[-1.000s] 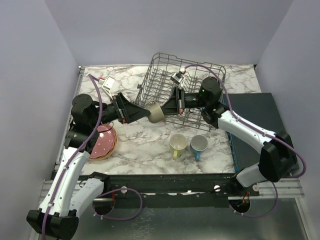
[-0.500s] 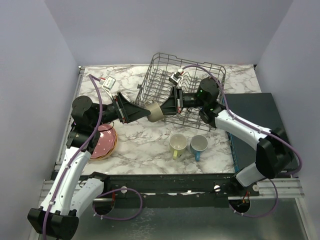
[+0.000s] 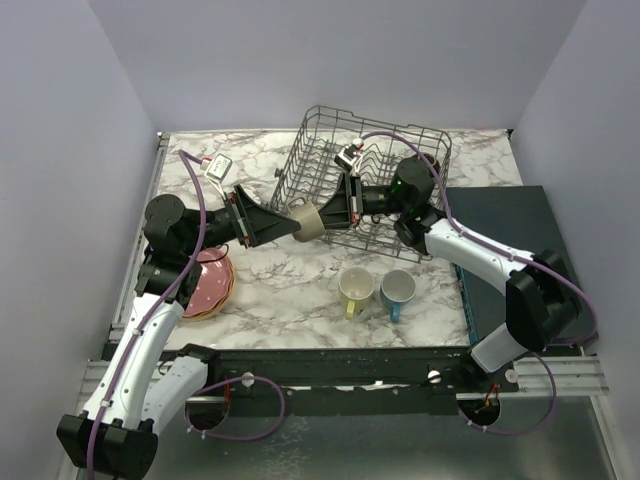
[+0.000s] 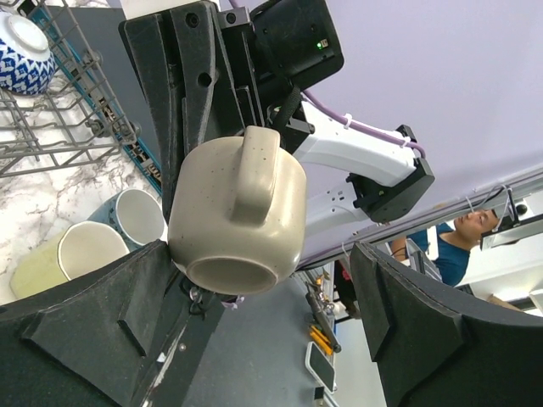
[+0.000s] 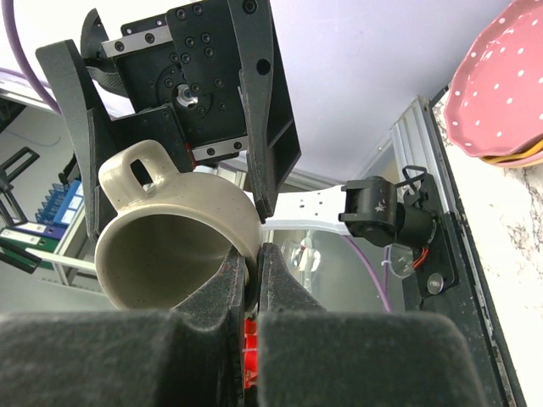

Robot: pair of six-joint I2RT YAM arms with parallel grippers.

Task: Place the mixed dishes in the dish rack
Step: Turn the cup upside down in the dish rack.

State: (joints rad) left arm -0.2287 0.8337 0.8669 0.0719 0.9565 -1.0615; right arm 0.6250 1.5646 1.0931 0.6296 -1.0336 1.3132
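Note:
A grey-beige mug [image 3: 310, 222] hangs above the table in front of the dish rack [image 3: 380, 135]. My right gripper [image 3: 326, 217] is shut on its rim [image 5: 253, 254], one finger inside the mug [image 5: 170, 246] and one outside. My left gripper [image 3: 288, 223] is open. Its wide fingers flank the mug [image 4: 242, 212], whose base rests near one pad [image 4: 127, 305]. A blue-white bowl [image 4: 21, 59] sits in the rack [image 4: 59, 127]. A pale yellow mug [image 3: 356, 288] and a blue mug [image 3: 398, 289] stand on the marble. A pink plate [image 3: 205, 285] tops a stack at the left.
A dark flat box [image 3: 515, 240] lies to the right of the rack. A small white device with a cable [image 3: 217, 166] is mounted on my left gripper. The marble table ends in a black rail [image 3: 330, 365] at the near edge.
The mug and my right gripper have shifted slightly left, toward the left gripper. The left jaws have stayed wide throughout.

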